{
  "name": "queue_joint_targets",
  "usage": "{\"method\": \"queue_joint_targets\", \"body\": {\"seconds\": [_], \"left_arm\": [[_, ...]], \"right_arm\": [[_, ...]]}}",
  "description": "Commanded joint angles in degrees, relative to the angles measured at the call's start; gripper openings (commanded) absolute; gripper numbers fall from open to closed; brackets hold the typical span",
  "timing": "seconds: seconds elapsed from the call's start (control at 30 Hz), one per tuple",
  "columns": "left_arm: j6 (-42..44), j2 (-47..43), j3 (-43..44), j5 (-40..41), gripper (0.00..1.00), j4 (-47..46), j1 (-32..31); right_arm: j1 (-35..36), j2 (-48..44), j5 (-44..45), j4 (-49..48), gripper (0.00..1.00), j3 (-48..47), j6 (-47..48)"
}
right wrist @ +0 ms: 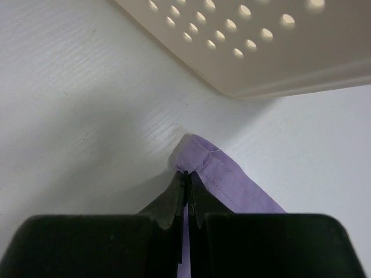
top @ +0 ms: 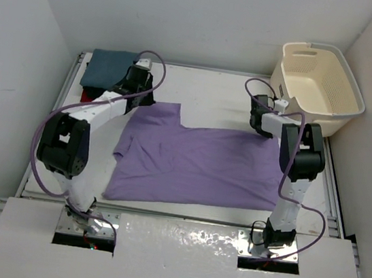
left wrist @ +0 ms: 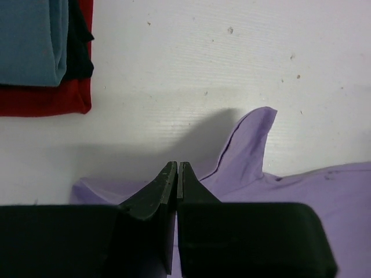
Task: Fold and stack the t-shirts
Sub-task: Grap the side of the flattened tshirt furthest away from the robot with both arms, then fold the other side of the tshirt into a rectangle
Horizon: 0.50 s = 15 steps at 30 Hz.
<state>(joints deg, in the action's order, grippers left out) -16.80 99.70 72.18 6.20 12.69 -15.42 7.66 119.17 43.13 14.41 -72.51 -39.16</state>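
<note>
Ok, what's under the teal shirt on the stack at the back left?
A black t-shirt shows as a strip under the teal t-shirt, and a red t-shirt lies at the bottom. Most of both is covered, so their folds cannot be judged.

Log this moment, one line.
step: fold purple shirt | left claw: shut on shirt edge | right claw: shut on far corner | pile: blue, black, red, far left

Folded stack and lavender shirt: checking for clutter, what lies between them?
Only bare white table between the folded stack and the lavender shirt, clearest in the left wrist view.
</note>
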Motion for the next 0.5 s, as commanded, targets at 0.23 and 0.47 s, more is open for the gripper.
{"method": "queue_joint_targets", "body": {"seconds": [0.23,0.47], "left_arm": [[-6.8,-16.3,-10.0,3.3,0.0,3.7,-3.0],[-12.3,-27.9,-17.6,6.1,0.0,16.6,-7.0]], "right_arm": [[0.2,-14.5,-2.3,-5.0,0.0,8.8,6.2],[0.3,-23.8,-3.5,-6.6,0.0,18.5,8.2]]}}
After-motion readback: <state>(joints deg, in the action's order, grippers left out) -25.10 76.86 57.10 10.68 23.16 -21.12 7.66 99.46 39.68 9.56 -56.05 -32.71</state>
